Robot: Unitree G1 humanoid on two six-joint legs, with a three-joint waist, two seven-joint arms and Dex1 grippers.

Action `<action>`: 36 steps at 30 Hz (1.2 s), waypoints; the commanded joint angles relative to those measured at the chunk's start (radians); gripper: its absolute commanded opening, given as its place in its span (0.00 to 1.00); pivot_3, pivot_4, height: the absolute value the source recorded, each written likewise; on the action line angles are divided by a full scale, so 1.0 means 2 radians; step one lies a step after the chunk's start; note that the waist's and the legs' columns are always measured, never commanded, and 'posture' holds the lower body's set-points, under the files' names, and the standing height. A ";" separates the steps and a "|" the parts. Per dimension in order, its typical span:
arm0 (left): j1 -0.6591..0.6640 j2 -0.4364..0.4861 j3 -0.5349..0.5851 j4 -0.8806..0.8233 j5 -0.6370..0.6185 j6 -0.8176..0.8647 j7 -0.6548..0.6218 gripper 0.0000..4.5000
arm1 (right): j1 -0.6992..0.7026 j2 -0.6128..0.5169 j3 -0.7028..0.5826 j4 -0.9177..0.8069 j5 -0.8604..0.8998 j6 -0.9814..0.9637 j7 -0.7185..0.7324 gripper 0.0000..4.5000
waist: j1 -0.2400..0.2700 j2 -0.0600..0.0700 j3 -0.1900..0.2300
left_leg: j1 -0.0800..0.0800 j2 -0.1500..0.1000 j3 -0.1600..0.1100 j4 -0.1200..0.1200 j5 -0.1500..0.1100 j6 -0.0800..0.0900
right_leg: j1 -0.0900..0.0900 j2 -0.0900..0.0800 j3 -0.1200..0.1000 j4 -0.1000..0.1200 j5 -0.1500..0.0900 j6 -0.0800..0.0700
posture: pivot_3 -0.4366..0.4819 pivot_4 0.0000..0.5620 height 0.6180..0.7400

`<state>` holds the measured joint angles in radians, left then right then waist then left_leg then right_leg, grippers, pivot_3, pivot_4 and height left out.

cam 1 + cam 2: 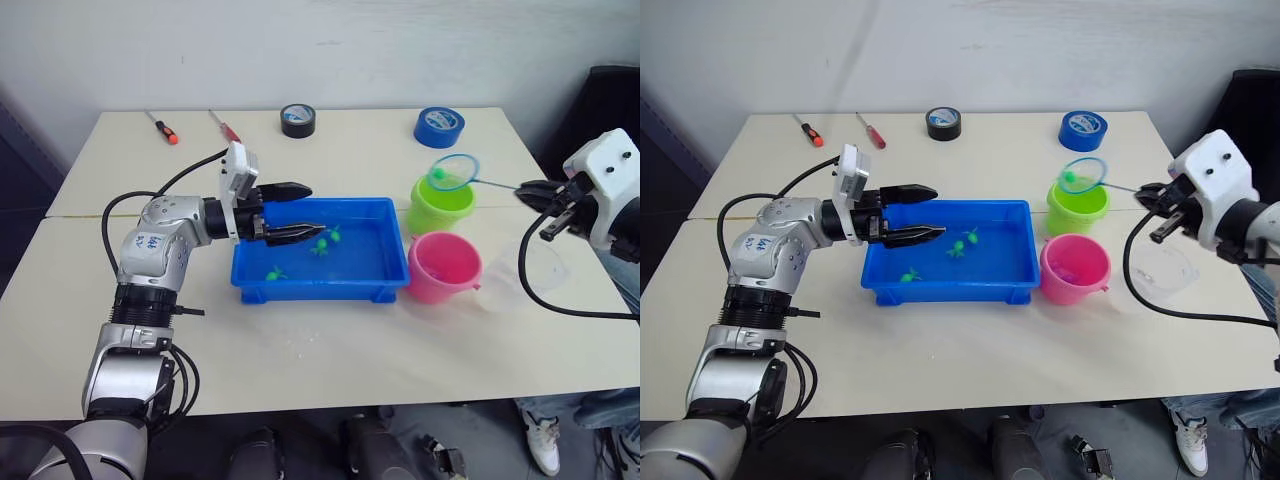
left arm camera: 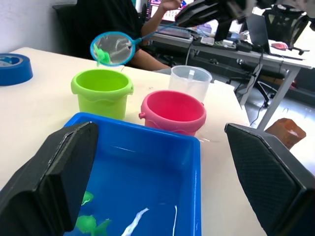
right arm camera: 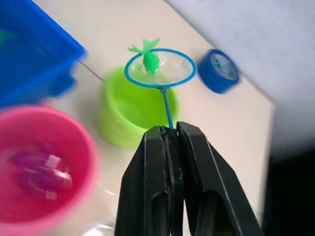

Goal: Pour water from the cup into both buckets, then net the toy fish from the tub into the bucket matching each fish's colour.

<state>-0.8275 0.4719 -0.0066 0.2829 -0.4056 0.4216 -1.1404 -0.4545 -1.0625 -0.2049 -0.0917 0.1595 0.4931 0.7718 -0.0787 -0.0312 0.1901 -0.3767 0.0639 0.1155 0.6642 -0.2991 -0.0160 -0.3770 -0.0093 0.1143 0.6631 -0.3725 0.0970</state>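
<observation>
The blue tub [image 1: 300, 290] sits mid-table with water and green toy fish [image 1: 322, 243] in it. My left gripper [image 1: 316, 208] hangs open over the tub's left part, holding nothing. Right of the tub stand the green bucket [image 1: 440, 208] and, nearer, the pink bucket [image 1: 443, 268], which holds purple fish [image 3: 42, 169]. The clear cup [image 1: 520, 275] stands right of the pink bucket. My right gripper [image 3: 170, 130] is shut on the wire handle of the net [image 1: 455, 172]. The net's hoop hovers over the green bucket's far rim with one green fish [image 3: 149, 58] in it.
At the table's far side lie a black tape roll [image 1: 298, 120], a blue tape roll [image 1: 439, 126] and two screwdrivers [image 1: 160, 127]. A person [image 2: 108, 19] sits beyond the table's right end, with desks and chairs behind.
</observation>
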 commanded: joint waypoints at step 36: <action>0.006 0.029 -0.013 -0.001 0.033 -0.054 -0.019 1.00 | -0.154 -0.077 0.158 0.243 -0.332 -0.535 -0.112 0.00 | -0.005 0.002 0.001 | 0.002 0.000 0.002 0.001 0.000 -0.001 | 0.000 0.000 0.000 0.004 0.000 -0.001 | 0.48 0.27 1.00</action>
<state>-0.8051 0.5098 -0.0312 0.2881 -0.3495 0.3422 -1.1648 -0.7474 -1.2244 0.2046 0.3998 -0.6196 -0.6667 0.5023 -0.0880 -0.0281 0.1919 -0.3718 0.0645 0.1200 0.6659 -0.2985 -0.0171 -0.3775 -0.0087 0.1138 0.6720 -0.3731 0.0960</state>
